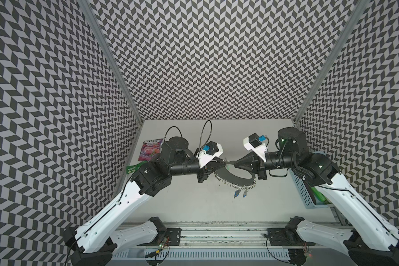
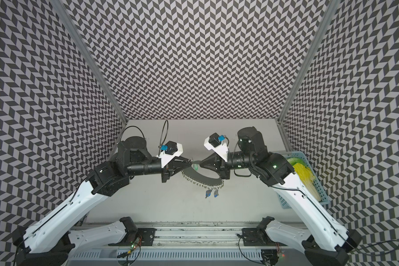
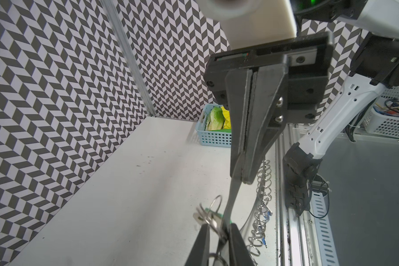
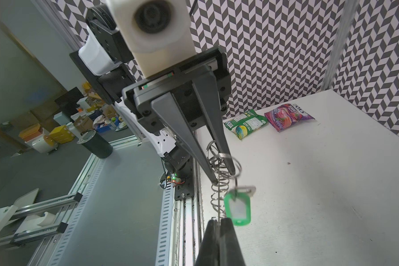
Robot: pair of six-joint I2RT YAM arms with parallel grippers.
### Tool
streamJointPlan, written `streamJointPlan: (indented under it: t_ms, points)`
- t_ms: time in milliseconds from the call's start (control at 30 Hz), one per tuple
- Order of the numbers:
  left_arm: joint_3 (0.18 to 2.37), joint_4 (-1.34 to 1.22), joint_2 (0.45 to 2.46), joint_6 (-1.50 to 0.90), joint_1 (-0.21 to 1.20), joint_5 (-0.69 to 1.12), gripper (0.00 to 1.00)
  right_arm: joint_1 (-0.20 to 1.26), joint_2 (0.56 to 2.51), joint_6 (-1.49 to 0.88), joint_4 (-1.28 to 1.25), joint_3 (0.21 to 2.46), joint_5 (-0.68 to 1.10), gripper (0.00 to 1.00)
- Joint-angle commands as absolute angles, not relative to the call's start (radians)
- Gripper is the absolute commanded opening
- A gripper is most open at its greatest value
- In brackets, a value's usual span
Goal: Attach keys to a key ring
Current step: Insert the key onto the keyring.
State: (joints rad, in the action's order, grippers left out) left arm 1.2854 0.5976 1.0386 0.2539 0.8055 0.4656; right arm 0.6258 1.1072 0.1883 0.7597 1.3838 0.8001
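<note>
White tabletop; your right gripper clamps stiff gray crescent plate, left gripper parted, so pinch light green-tagged silver key by its tag.

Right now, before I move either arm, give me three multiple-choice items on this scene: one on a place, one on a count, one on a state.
1. The light-blue perforated basket stands:
A) beside the left arm
B) beside the right arm
C) between the two arm bases

2. Blue-tagged keys hanging from the key ring:
A) none
B) two
C) four

3. The right end effector is:
A) wide open above the table
B) shut on a candy bag
C) shut on the key ring

Answers:
1 B: in both top views the basket sits partly under that arm's white forearm.
2 B: two blue tags dangle side by side from the crescent's outer edge.
3 C: the left wrist view shows its jaws closed together on the plate's thin edge.
</note>
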Motion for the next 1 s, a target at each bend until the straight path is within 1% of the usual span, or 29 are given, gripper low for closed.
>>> streamJointPlan:
  t_ms: [0,267,733,800,900,933,967]
  points:
    - [1.275,0.643,1.032,0.29,0.813,0.415,0.19,0.62,1.117,0.195,0.745,1.438,0.785,0.0]
    - [1.279,0.643,1.043,0.298,0.815,0.406,0.15,0.62,1.115,0.204,0.753,1.431,0.782,0.0]
    - [1.294,0.617,1.065,0.302,0.818,0.387,0.15,0.619,1.13,0.222,0.768,1.449,0.782,0.0]
    - [1.289,0.604,1.066,0.299,0.818,0.394,0.12,0.62,1.132,0.223,0.774,1.454,0.779,0.0]
    - [1.28,0.583,1.074,0.292,0.818,0.419,0.02,0.62,1.135,0.228,0.782,1.46,0.771,0.0]
    - [1.278,0.576,1.079,0.286,0.818,0.428,0.0,0.62,1.135,0.228,0.782,1.462,0.768,0.0]
    - [1.276,0.569,1.08,0.283,0.818,0.434,0.0,0.62,1.137,0.227,0.784,1.463,0.765,0.0]
